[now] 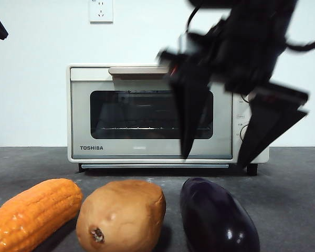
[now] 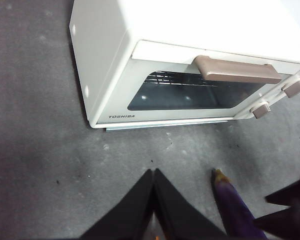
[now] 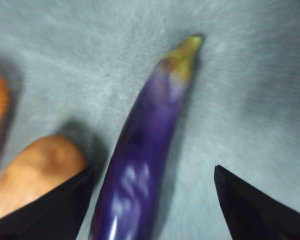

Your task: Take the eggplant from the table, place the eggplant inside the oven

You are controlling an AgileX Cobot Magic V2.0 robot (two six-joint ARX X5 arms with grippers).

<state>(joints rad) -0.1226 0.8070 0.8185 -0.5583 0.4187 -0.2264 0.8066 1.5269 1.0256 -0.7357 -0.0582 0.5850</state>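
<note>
Across the whole width runs a dark grey, mottled table (image 1: 299,178), backed by a plain white wall (image 1: 31,79) with a power socket (image 1: 101,9) high up. Standing at the back of it is the cream Toshiba oven (image 1: 94,105), door closed, its beige handle (image 2: 237,71) along the top of the dark glass.

Hanging over the near part of the table is the right gripper (image 1: 216,157), its two black jaws spread wide, blurred in the front view. Directly beneath it, and between the jaws as the right wrist view has it, lies the eggplant (image 3: 147,150), flat on the table and touched by neither jaw. Just beside the eggplant is a potato (image 1: 122,215), and beyond that a corn cob (image 1: 31,212).

Its long axis runs front to back: the yellow-green stem end (image 3: 185,52) points away from the gripper's wrist, toward the oven, while the rounded glossy end faces the table's near edge.

Off to the side, the left gripper (image 2: 154,172) waits above bare table in front of the oven, jaws pressed together with nothing between them.
</note>
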